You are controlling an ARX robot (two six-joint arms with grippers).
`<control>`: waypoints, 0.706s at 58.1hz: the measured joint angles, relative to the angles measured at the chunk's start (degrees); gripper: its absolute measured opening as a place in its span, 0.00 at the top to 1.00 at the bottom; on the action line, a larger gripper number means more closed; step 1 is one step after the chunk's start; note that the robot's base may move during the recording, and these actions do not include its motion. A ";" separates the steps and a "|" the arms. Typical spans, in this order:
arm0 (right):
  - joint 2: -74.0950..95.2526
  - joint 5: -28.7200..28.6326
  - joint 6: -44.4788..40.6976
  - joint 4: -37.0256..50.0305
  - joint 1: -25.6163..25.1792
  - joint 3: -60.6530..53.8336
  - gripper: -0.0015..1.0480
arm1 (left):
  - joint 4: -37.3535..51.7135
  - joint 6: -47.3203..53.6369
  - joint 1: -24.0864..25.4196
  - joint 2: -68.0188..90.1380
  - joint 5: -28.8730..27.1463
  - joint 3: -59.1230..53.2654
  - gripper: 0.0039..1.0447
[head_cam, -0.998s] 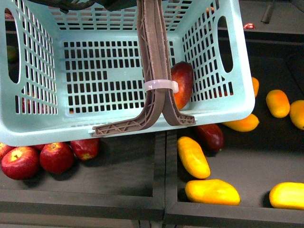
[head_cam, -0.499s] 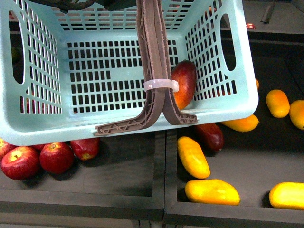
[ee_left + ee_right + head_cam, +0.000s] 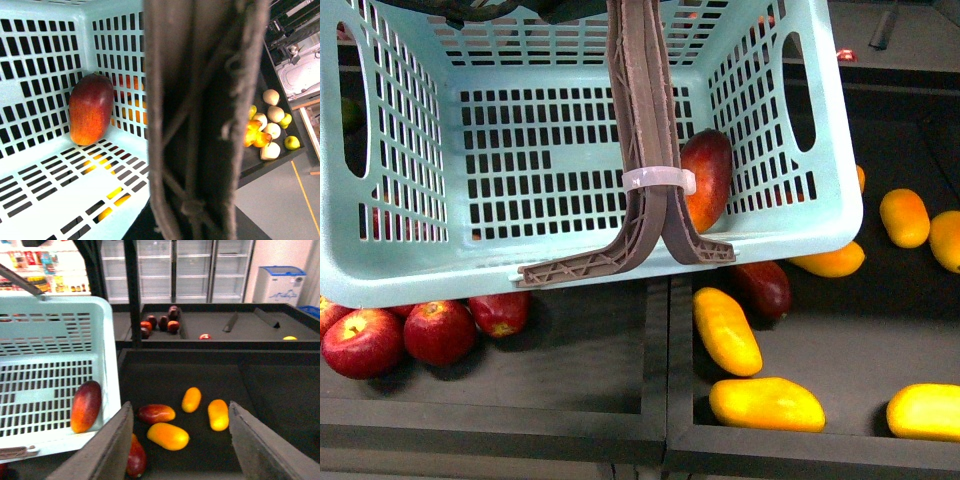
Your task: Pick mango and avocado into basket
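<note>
The mint-teal basket (image 3: 570,262) hangs tilted over the fruit bins and fills most of the front view. My left gripper is shut on its two brown handles (image 3: 642,150). In the left wrist view the handles (image 3: 200,120) hide the jaws. The red and orange mango (image 3: 705,178) lies inside the basket against its right wall; it also shows in the left wrist view (image 3: 90,109) and the right wrist view (image 3: 86,406). My right gripper (image 3: 182,460) is open and empty, beside the basket and above the mango bin. I see no clear avocado.
Red apples (image 3: 400,335) lie in the left bin under the basket. Yellow mangoes (image 3: 765,403) and a dark red one (image 3: 765,285) lie in the right bin. A divider (image 3: 655,370) splits the bins. Pale fruit (image 3: 270,125) fills a further bin.
The basket has shifted slightly to the right. Since half a second ago almost nothing has moved.
</note>
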 joint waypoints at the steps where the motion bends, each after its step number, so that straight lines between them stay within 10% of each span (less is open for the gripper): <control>1: -0.26 -2.23 0.02 -0.28 -1.33 0.00 0.48 | 0.00 0.02 0.00 0.00 0.00 0.00 0.94; 19: -0.66 -7.91 -0.17 -0.72 -8.72 0.00 0.06 | 0.00 0.00 0.00 0.00 0.00 0.00 0.94; 41: -0.66 -7.80 -0.17 -0.76 -8.79 0.02 0.07 | 0.00 0.00 -0.66 -0.09 1.20 0.00 0.94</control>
